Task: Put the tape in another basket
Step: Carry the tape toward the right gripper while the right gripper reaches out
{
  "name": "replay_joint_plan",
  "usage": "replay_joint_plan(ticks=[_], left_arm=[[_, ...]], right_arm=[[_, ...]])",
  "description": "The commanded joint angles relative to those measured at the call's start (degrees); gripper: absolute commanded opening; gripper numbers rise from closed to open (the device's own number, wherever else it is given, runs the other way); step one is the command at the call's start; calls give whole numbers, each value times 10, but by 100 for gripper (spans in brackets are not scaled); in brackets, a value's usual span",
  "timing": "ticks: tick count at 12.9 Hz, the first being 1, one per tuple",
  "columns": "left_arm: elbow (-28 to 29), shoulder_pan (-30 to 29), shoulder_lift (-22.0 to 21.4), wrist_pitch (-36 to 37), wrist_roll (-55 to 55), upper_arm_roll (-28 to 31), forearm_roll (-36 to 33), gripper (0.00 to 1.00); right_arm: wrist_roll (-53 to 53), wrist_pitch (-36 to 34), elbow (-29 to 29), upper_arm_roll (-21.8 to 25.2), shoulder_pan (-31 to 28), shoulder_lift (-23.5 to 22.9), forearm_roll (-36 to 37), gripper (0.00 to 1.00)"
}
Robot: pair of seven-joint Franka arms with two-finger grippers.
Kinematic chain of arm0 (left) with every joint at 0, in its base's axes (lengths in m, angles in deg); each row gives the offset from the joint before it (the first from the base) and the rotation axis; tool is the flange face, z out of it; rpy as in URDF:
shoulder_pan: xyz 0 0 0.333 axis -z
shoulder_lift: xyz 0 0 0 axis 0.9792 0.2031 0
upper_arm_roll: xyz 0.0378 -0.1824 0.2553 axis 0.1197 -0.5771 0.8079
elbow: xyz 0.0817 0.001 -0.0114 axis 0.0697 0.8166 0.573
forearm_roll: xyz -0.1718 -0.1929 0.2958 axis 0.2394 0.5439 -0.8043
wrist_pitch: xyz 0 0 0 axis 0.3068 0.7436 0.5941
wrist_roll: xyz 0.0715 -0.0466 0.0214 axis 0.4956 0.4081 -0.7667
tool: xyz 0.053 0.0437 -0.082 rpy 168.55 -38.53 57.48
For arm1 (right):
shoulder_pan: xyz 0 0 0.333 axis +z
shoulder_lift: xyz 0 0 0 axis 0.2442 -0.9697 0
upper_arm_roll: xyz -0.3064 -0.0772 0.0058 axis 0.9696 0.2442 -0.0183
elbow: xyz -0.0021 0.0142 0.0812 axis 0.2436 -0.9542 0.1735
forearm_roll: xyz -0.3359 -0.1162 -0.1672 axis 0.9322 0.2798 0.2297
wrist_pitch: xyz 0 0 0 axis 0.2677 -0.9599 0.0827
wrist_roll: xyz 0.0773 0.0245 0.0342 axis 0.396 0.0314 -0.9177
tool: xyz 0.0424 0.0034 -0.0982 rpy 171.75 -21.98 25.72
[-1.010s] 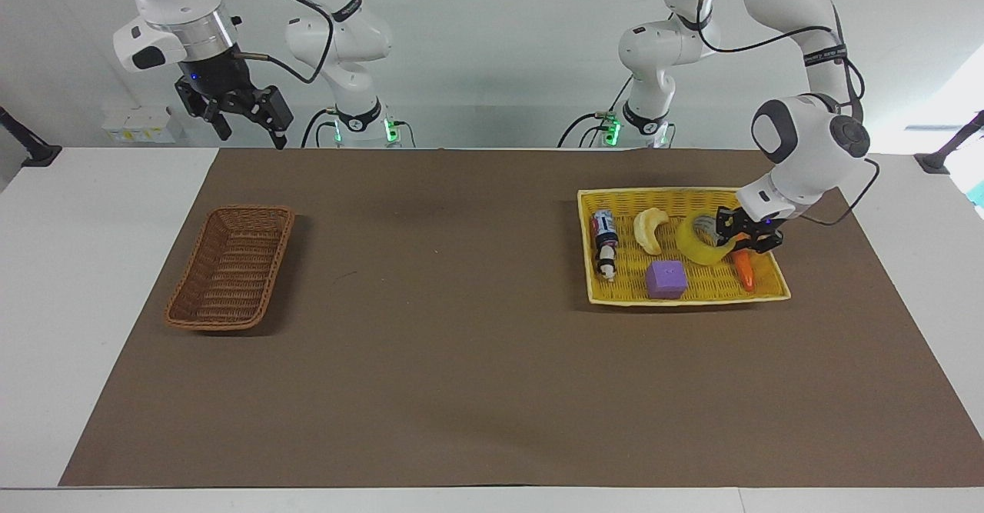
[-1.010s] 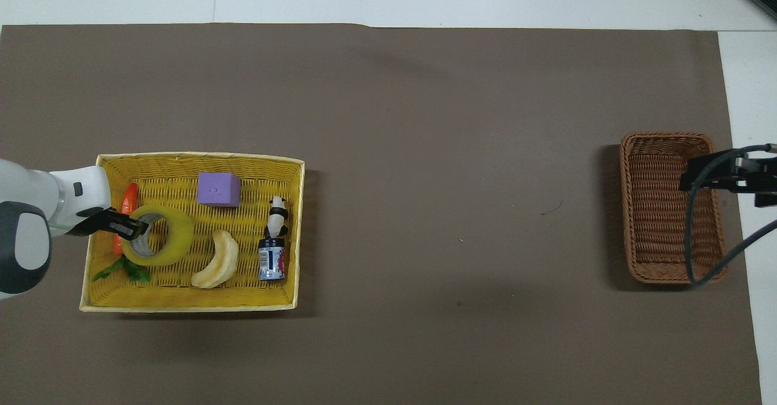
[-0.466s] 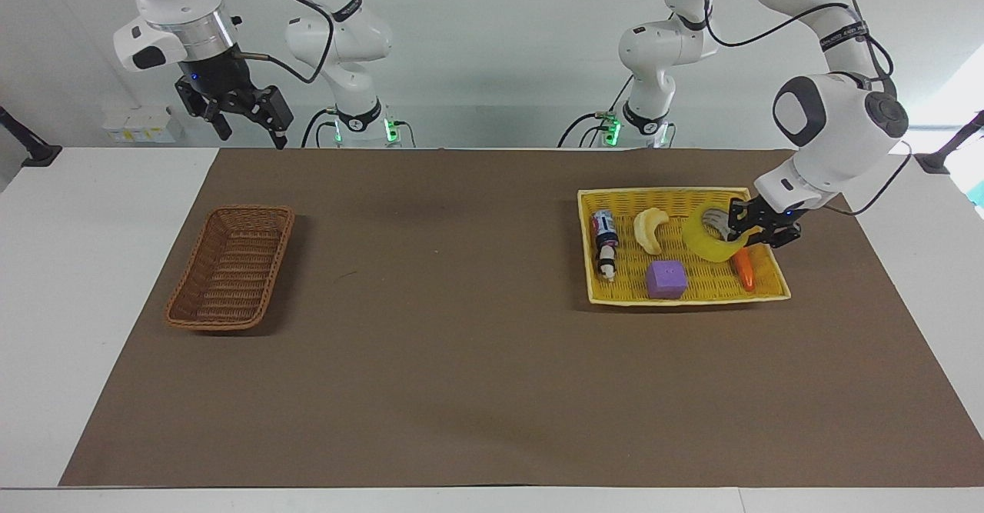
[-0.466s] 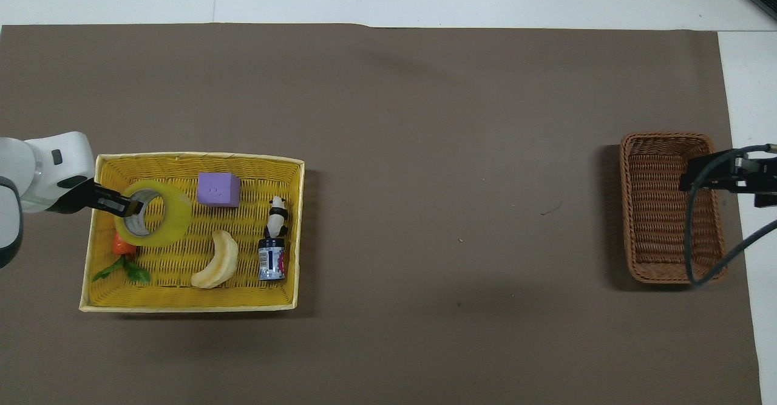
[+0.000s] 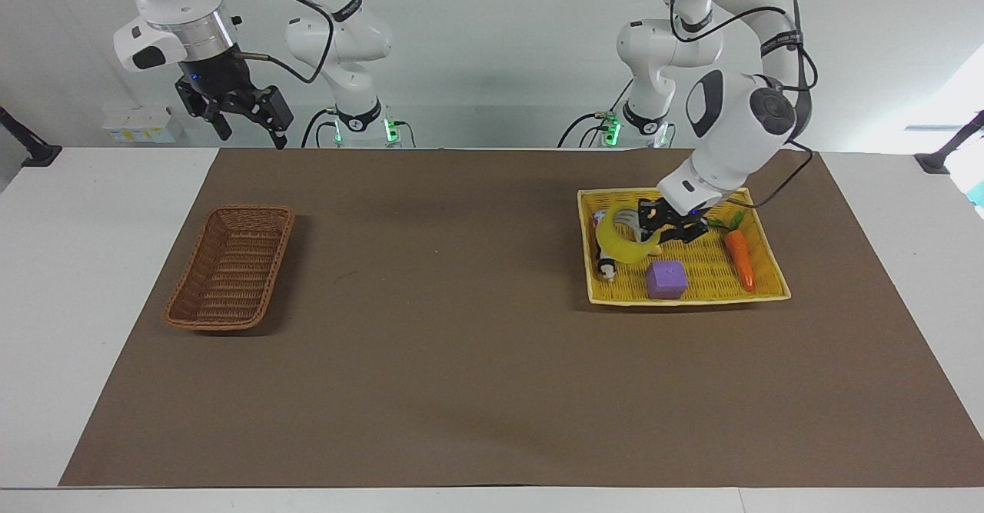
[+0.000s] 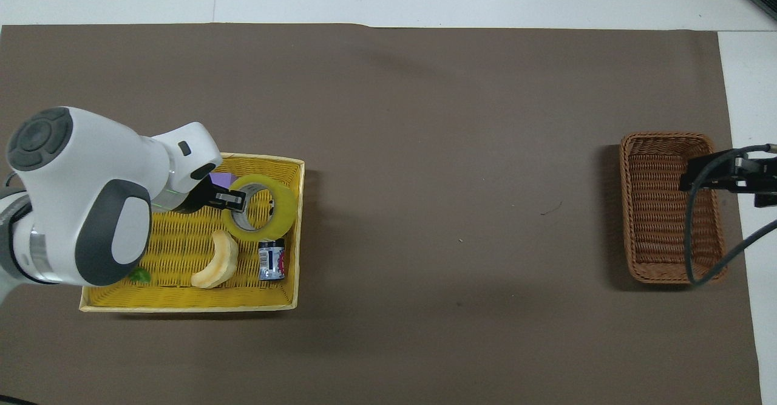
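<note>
Tape now shifted over yellow basket, in left fingers.

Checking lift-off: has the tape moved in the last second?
Yes. The tape, shut in the left gripper, has shifted from over the carrot toward the yellow basket's right-arm end.

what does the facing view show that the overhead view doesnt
Only the facing view shows the whole carrot, the purple cube in full, both arms up to their bases, and the right gripper open, waiting high near the robots' edge of the table. Only the overhead view shows the banana and the small can unobstructed, where the facing view has the tape covering them. Both show the left gripper shut on the tape, raised over the yellow basket, and the brown basket at the right arm's end.
</note>
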Motion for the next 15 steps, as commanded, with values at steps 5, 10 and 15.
replay_joint_plan(ticks=[5, 10, 15], left_arm=[[-70, 134, 17, -34, -256, 10, 88, 0], [-157, 256, 47, -23, -406, 10, -12, 0], [-306, 307, 113, 69, -519, 11, -59, 0]], right_arm=[[-10, 3, -4, 2, -1, 2, -12, 100], [-11, 2, -4, 1, -1, 2, -12, 100], [-24, 36, -27, -7, 18, 5, -85, 100]])
